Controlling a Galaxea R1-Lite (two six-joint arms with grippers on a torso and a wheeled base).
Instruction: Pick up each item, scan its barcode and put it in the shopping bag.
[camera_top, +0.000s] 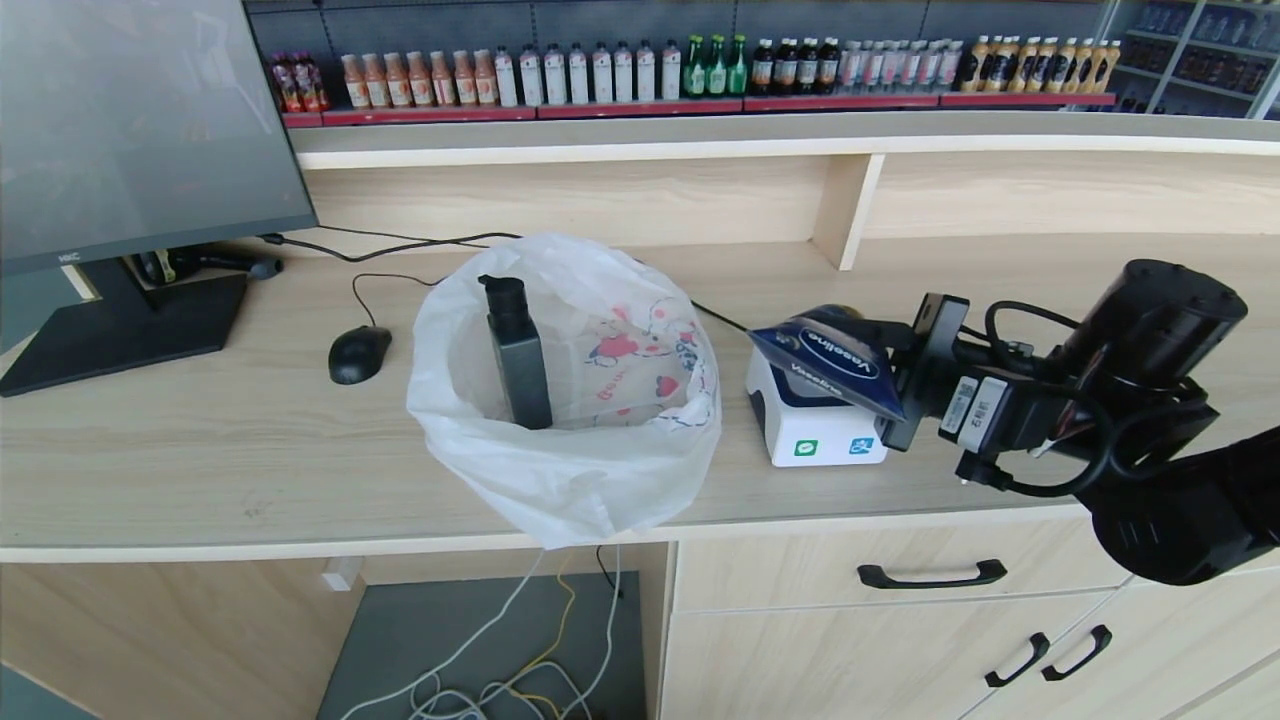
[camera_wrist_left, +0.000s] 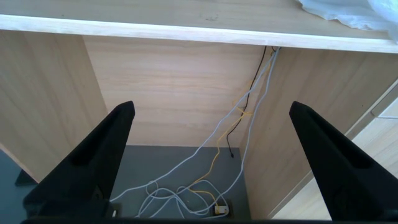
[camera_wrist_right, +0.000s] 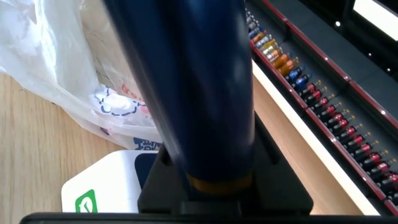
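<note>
My right pincer (camera_top: 893, 385) is clamped on the dark blue tube (camera_top: 822, 358). I hold it lying level just above the white scanner box (camera_top: 822, 432) so the reader can catch its code, though I can't tell from here whether the barcode really faces down. The shopping bag (camera_top: 560, 490) stands open just beside the scanner with a dark bottle (camera_top: 518, 352) upright inside, which makes for a short drop. My left pincer (camera_wrist_left: 211, 109) hangs with its fingers apart, empty, below the counter edge (camera_wrist_left: 186, 31), out of the way.

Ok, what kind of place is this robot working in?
Probably a shop checkout: shelves of bottled drinks behind the counter, a white scanner beside a plastic shopping bag, and the right gripper holding a blue tube over that scanner.
</note>
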